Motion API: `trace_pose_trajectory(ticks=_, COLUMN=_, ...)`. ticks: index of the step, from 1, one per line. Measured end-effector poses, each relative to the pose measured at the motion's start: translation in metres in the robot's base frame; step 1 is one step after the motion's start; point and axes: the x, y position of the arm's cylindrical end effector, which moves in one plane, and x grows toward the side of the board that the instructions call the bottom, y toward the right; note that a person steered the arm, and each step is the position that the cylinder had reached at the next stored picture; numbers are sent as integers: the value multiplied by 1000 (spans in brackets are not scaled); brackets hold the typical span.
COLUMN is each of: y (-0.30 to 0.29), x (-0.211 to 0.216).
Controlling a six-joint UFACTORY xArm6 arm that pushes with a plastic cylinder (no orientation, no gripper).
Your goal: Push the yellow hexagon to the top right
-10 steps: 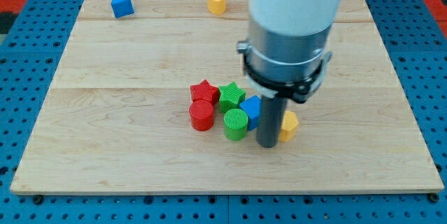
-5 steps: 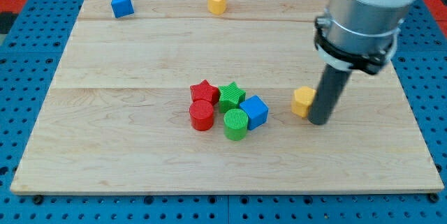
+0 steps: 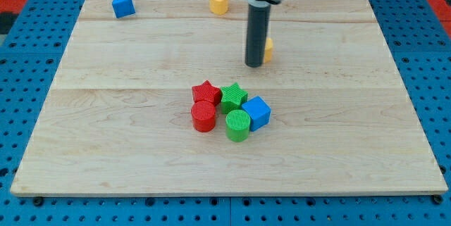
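The yellow hexagon [image 3: 268, 48] sits on the wooden board [image 3: 352, 113], above centre and slightly right, mostly hidden behind my rod. My tip [image 3: 254, 64] rests on the board touching the hexagon's left side. Only the hexagon's right edge shows past the rod.
A cluster lies at mid-board: red star [image 3: 206, 91], green star [image 3: 233, 96], red cylinder [image 3: 203, 116], green cylinder [image 3: 238, 125], blue cube [image 3: 256, 112]. A yellow heart [image 3: 219, 2] and a blue block [image 3: 123, 5] sit near the top edge.
The yellow hexagon has moved up, from beside the blue cube to above centre. My tip went from its left to its right, and is now on its left again, higher up.
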Motion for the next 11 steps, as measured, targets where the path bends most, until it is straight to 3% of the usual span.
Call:
trace_pose_trajectory(ticks=2, y=21, x=-28)
trace_pose_trajectory(ticks=5, y=102, x=-14)
trace_pose_trajectory(ticks=6, y=86, x=-53)
trace_pose_trajectory(ticks=8, y=62, x=-89)
trace_pose_trajectory(ticks=9, y=97, x=-91)
trace_pose_trajectory(ticks=11, y=112, x=-85)
